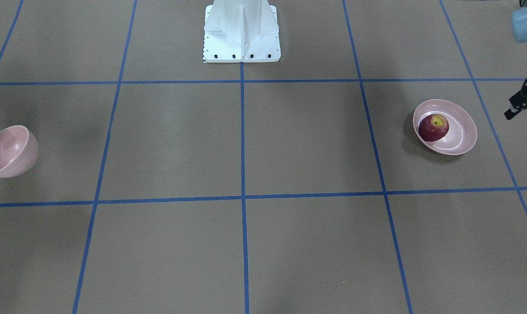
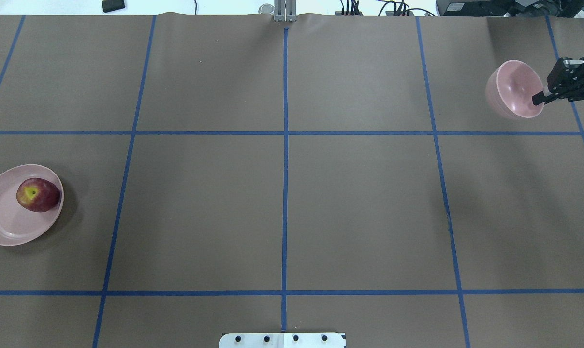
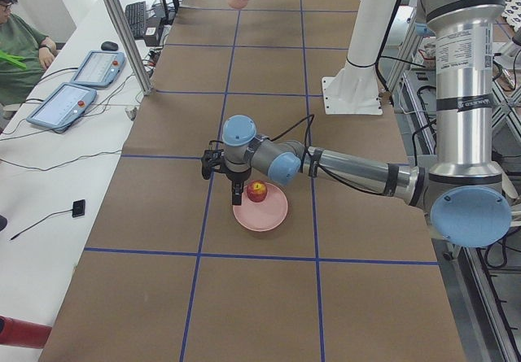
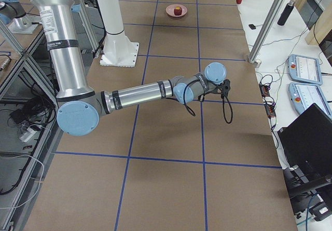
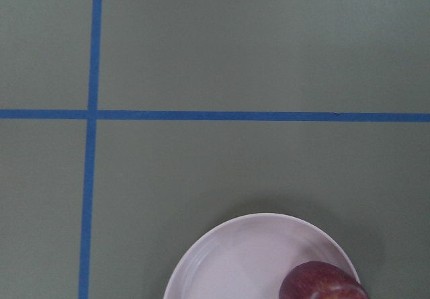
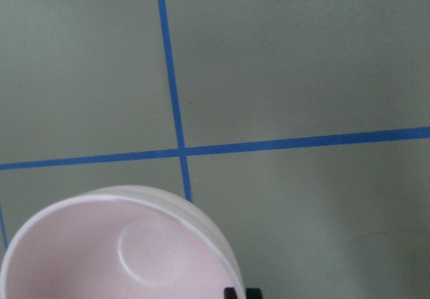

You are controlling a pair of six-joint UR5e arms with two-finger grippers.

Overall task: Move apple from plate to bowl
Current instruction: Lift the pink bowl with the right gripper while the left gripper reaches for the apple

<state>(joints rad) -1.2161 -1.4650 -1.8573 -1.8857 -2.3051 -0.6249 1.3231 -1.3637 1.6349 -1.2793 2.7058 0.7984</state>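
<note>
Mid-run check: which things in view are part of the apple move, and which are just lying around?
In the job: apple, plate, bowl, left gripper, right gripper.
Not in the job: white robot base, two tablets, small black device, pale-blue object.

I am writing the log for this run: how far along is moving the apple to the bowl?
Done: nothing yet; the apple lies on the plate. In hand: the left claw hovers, seemingly open, beside the plate, and the right claw is at the rim of the tilted bowl. Left: grasp the apple, carry it over, release it in the bowl.
</note>
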